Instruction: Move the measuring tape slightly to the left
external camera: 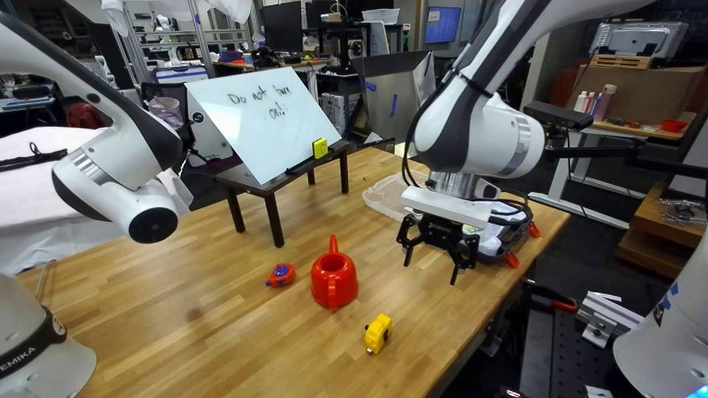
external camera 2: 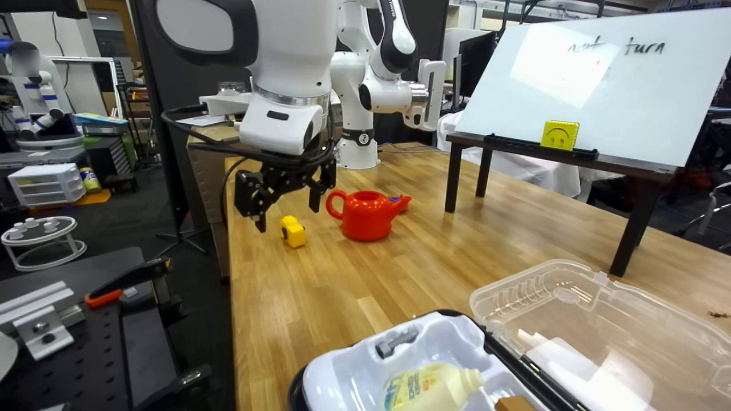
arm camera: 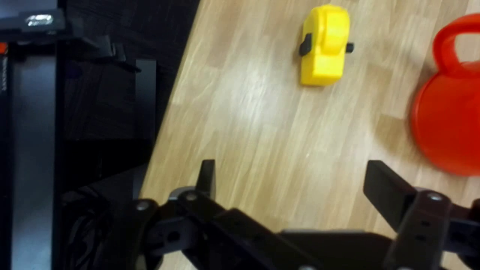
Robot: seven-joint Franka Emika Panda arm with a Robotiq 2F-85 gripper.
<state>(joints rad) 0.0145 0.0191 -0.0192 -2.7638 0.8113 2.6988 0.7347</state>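
Observation:
The yellow measuring tape with dark details stands on the wooden table near its edge. It shows in both exterior views and near the top of the wrist view. My gripper is open and empty above the table, apart from the tape. In the wrist view the fingers are spread wide with only bare wood between them, and the tape lies beyond the fingertips. In an exterior view the fingers appear above and in front of the tape.
A red teapot stands beside the tape. A small red-and-blue item lies past it. An open case with a clear lid lies on the table. A whiteboard rests on a dark stand. A second arm stands at the table.

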